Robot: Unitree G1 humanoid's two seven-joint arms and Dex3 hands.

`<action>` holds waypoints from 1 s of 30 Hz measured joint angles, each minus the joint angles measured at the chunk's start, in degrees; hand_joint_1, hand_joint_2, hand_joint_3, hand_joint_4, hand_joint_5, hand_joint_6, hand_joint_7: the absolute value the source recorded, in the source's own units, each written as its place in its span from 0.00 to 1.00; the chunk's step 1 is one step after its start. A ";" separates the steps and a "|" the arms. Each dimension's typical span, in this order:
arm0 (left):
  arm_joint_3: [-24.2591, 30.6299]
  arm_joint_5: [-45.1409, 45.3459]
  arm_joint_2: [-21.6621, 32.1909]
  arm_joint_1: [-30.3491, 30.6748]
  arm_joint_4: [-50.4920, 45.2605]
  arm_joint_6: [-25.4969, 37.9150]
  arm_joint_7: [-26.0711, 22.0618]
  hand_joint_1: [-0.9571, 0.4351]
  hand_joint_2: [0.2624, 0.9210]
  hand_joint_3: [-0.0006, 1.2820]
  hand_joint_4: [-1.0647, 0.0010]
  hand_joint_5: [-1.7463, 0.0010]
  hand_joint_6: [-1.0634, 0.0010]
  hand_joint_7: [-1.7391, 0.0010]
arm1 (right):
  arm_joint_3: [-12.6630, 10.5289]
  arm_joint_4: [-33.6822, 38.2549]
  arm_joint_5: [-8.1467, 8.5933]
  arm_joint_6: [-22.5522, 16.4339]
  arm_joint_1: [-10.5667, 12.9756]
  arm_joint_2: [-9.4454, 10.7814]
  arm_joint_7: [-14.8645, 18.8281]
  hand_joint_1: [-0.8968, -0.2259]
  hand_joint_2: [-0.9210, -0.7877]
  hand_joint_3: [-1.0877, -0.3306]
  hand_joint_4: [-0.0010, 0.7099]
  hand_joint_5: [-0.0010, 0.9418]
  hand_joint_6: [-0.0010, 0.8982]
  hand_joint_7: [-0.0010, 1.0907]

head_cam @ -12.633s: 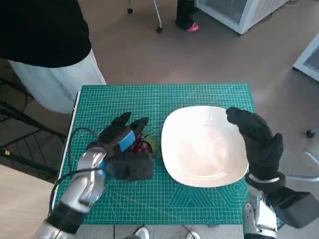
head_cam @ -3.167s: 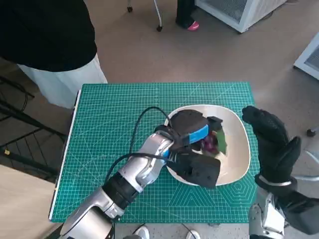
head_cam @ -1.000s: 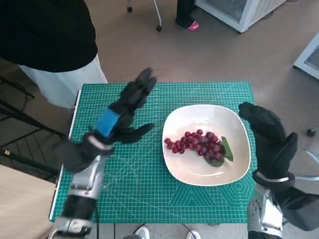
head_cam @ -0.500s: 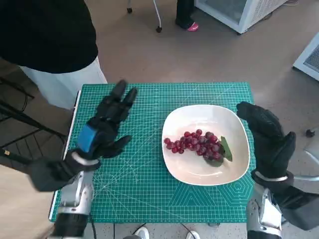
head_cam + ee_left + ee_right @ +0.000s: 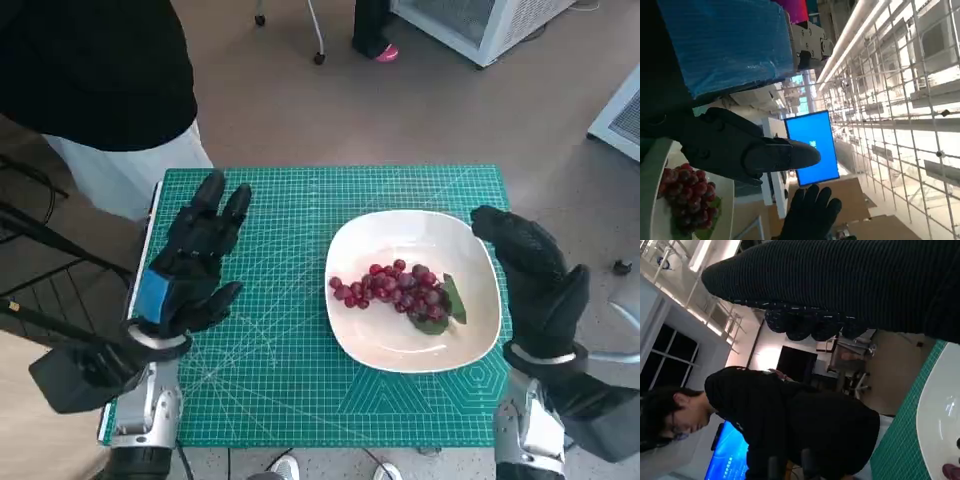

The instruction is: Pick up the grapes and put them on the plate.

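A bunch of red grapes with a green leaf lies in the white plate on the right half of the green cutting mat. My left hand is raised over the mat's left side, fingers spread, holding nothing. My right hand hangs at the plate's right rim, fingers loosely apart, empty. The left wrist view shows the grapes on the plate, my own black fingers and the gloved right hand beyond. The plate's rim shows under the glove in the right wrist view.
A person in a black top and pale trousers stands at the table's far left corner, and also shows in the right wrist view as a person. A white cabinet and chair castors stand on the floor beyond the table.
My left hand carried the grapes from the mat to the plate, let them go, and has drawn back to the left and toward me, open. The right hand stayed by the plate.
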 measured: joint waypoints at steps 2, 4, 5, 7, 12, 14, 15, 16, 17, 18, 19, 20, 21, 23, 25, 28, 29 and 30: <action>0.13 0.19 0.00 0.41 -0.10 -0.21 0.19 0.27 1.00 0.31 0.83 0.98 0.81 0.96 | 0.01 -0.02 0.00 0.01 0.00 0.00 0.07 0.67 0.00 0.73 0.85 0.00 0.63 0.00; 0.24 0.31 0.01 0.77 -0.15 -0.33 0.37 0.27 1.00 0.31 0.83 0.98 0.81 0.96 | 0.03 -0.07 0.00 0.03 0.00 0.00 0.12 0.67 0.00 0.73 0.85 0.00 0.63 0.00; 0.29 0.35 0.01 0.93 -0.17 -0.35 0.47 0.27 1.00 0.31 0.83 0.98 0.82 0.96 | 0.04 -0.10 0.00 0.04 0.00 0.00 0.14 0.67 0.00 0.73 0.85 0.00 0.63 0.00; 0.36 0.41 0.02 1.17 -0.20 -0.38 0.65 0.27 1.00 0.31 0.83 0.98 0.82 0.96 | 0.06 -0.20 0.00 0.05 0.00 -0.01 0.19 0.67 0.00 0.73 0.85 0.00 0.63 0.00; 0.46 0.44 0.04 1.49 -0.54 -0.39 1.02 0.27 1.00 0.31 0.83 0.98 0.82 0.96 | 0.13 -0.37 0.00 0.07 0.01 -0.06 0.43 0.67 0.00 0.73 0.85 0.00 0.63 0.00; 0.46 0.44 0.04 1.56 -0.79 -0.38 1.17 0.27 1.00 0.31 0.83 0.98 0.82 0.96 | 0.13 -0.44 0.00 0.09 0.01 -0.09 0.49 0.67 0.00 0.73 0.85 0.00 0.63 0.00; 0.46 0.44 0.04 1.59 -0.93 -0.38 1.24 0.27 1.00 0.31 0.83 0.98 0.82 0.96 | 0.13 -0.48 0.00 0.11 0.02 -0.11 0.52 0.67 0.00 0.73 0.85 0.00 0.63 0.00; 0.46 0.44 0.04 1.62 -1.08 -0.38 1.31 0.27 1.00 0.31 0.83 0.98 0.82 0.96 | 0.13 -0.51 0.00 0.13 0.02 -0.15 0.53 0.67 0.00 0.73 0.85 0.00 0.63 0.00; 0.45 0.44 0.04 1.66 -1.24 -0.38 1.37 0.27 1.00 0.31 0.83 0.98 0.82 0.96 | 0.13 -0.54 0.00 0.15 0.02 -0.19 0.55 0.67 0.00 0.73 0.85 0.00 0.63 0.00; 0.45 0.44 0.04 1.69 -1.38 -0.38 1.44 0.27 1.00 0.31 0.82 0.98 0.82 0.96 | 0.12 -0.56 0.00 0.17 0.02 -0.23 0.57 0.67 0.00 0.73 0.85 0.00 0.63 0.00; 0.45 0.44 0.04 1.73 -1.51 -0.37 1.50 0.27 1.00 0.31 0.82 0.99 0.82 0.96 | 0.12 -0.57 0.00 0.18 0.02 -0.26 0.59 0.67 0.00 0.73 0.85 0.00 0.63 0.00; 0.44 0.44 0.04 1.77 -1.61 -0.37 1.55 0.27 1.00 0.31 0.82 0.99 0.82 0.96 | 0.11 -0.58 0.01 0.18 0.02 -0.29 0.62 0.67 0.00 0.73 0.85 0.00 0.63 0.00; 0.44 0.44 0.04 1.82 -1.70 -0.36 1.59 0.27 1.00 0.31 0.82 0.99 0.82 0.96 | 0.11 -0.58 0.01 0.18 0.02 -0.31 0.65 0.67 0.00 0.73 0.85 0.00 0.63 0.00; 0.43 0.44 0.04 1.92 -1.80 -0.30 1.64 0.27 1.00 0.31 0.82 0.99 0.82 0.96 | 0.10 -0.58 0.03 0.18 0.03 -0.35 0.70 0.67 0.00 0.73 0.85 0.00 0.63 0.00; 0.42 0.44 0.04 2.05 -1.87 -0.19 1.73 0.27 1.00 0.32 0.82 0.99 0.82 0.96 | 0.10 -0.58 0.04 0.19 0.03 -0.40 0.74 0.67 0.00 0.73 0.85 0.00 0.63 0.00; 0.39 0.44 0.04 2.31 -2.01 0.11 1.93 0.27 1.00 0.32 0.82 0.99 0.83 0.96 | 0.09 -0.59 0.06 0.21 0.03 -0.49 0.76 0.67 0.00 0.73 0.85 0.00 0.63 0.00; 0.38 0.44 0.04 2.41 -2.08 0.25 1.99 0.27 1.00 0.32 0.81 0.99 0.83 0.96 | 0.08 -0.59 0.07 0.22 0.04 -0.51 0.77 0.67 0.00 0.73 0.85 0.00 0.63 0.00; 0.37 0.44 0.04 2.50 -2.14 0.41 2.04 0.27 1.00 0.32 0.81 0.99 0.83 0.96 | 0.08 -0.60 0.08 0.23 0.04 -0.52 0.77 0.67 0.00 0.73 0.85 0.00 0.63 0.00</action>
